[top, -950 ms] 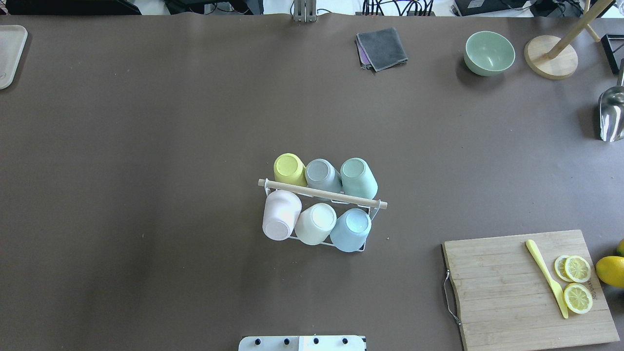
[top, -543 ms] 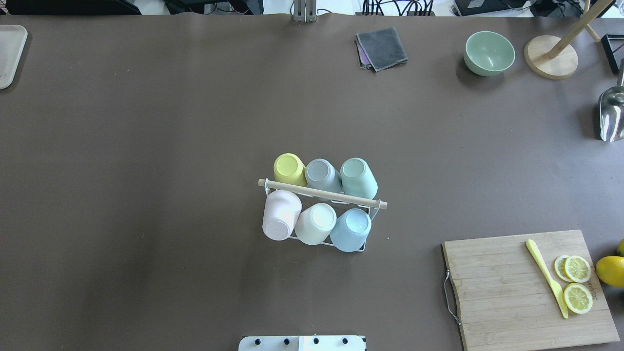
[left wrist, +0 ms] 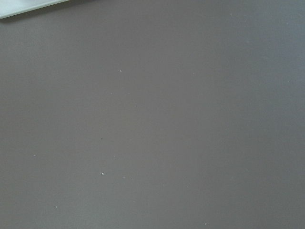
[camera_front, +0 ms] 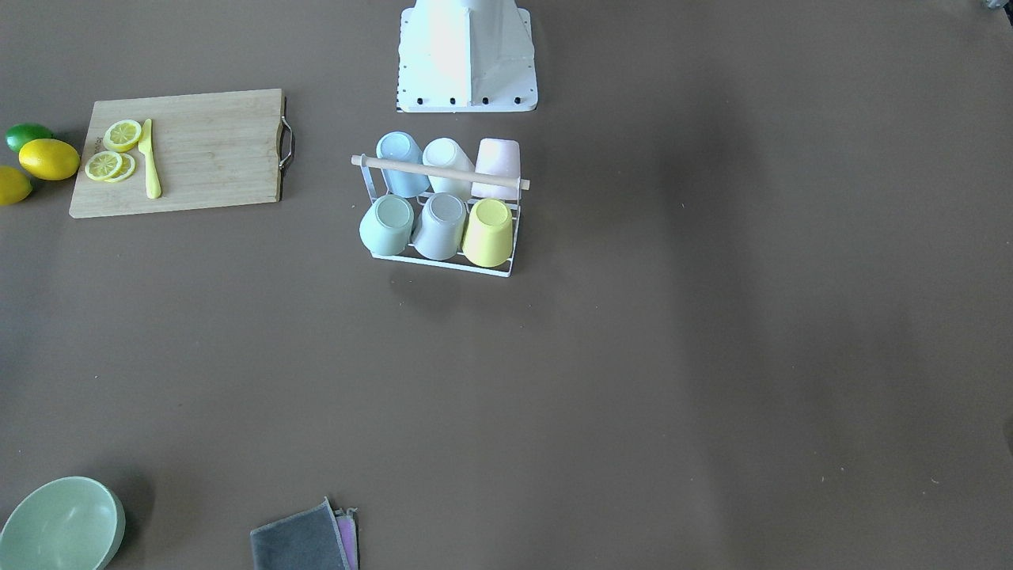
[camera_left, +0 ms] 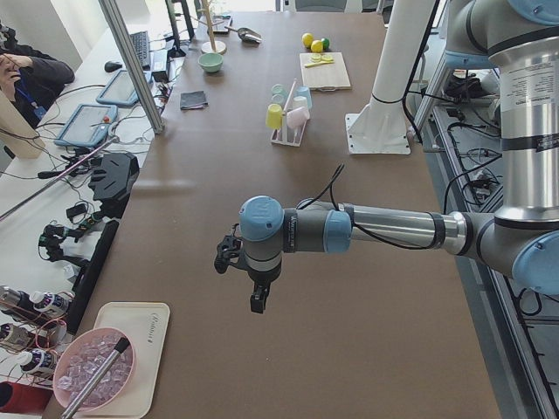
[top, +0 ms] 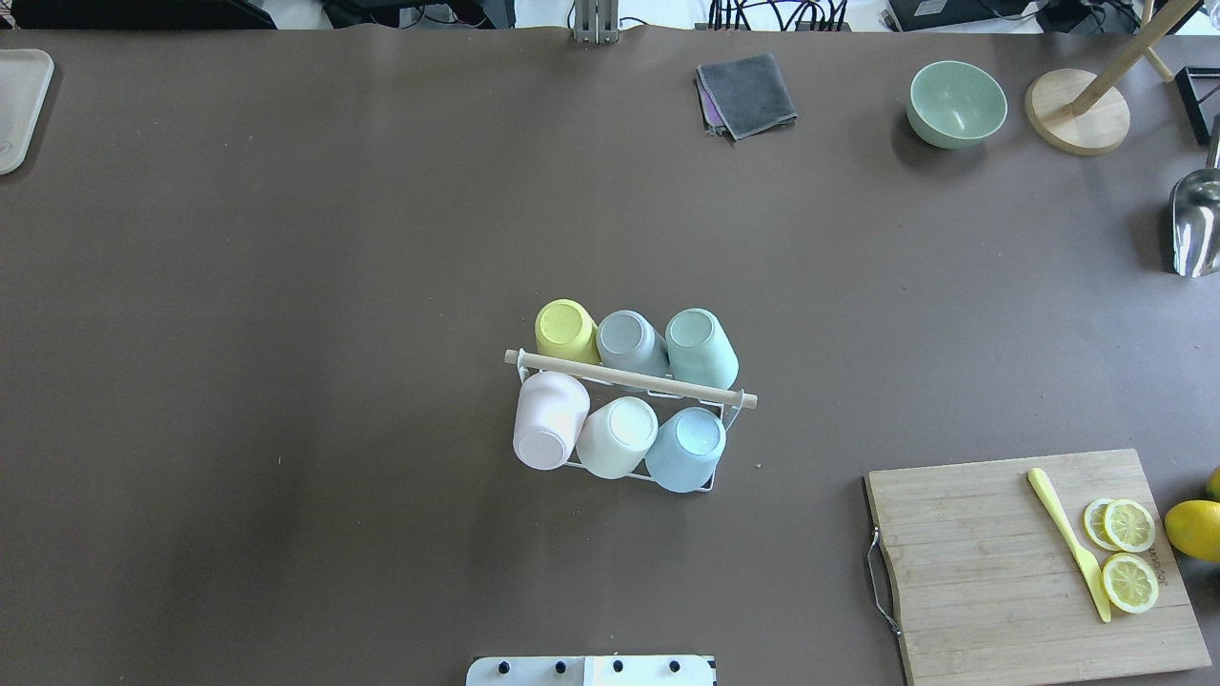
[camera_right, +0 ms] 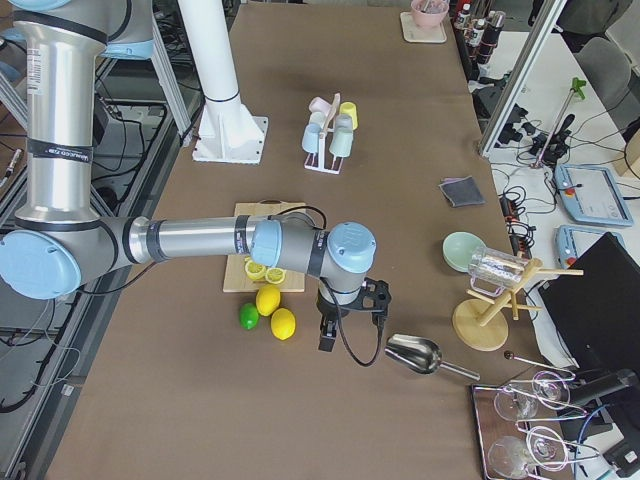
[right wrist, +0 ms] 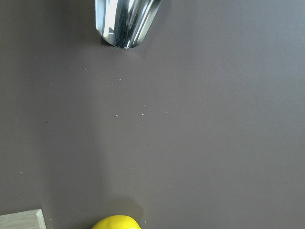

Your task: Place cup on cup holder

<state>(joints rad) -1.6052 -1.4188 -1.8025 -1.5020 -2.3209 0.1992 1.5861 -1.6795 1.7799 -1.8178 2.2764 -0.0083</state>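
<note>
The white wire cup holder (top: 717, 476) with its wooden rod handle (top: 629, 378) stands mid-table, also in the front view (camera_front: 440, 172). Several pastel cups sit upside down on its prongs, among them a yellow cup (top: 564, 330), a pink cup (top: 549, 421) and a blue cup (top: 686, 448). My left gripper (camera_left: 255, 302) hangs over bare table far to the left of the holder. My right gripper (camera_right: 324, 342) hangs near the lemons and the metal scoop, far to the right. Both show only in side views, so I cannot tell whether they are open or shut.
A wooden cutting board (top: 991, 572) with lemon slices and a yellow knife lies front right, with a lemon (top: 1193, 530) beside it. A metal scoop (top: 1196, 224), a wooden stand (top: 1077, 110), a green bowl (top: 956, 103) and a grey cloth (top: 746, 93) lie at the back right. A tray (top: 19, 105) sits far left.
</note>
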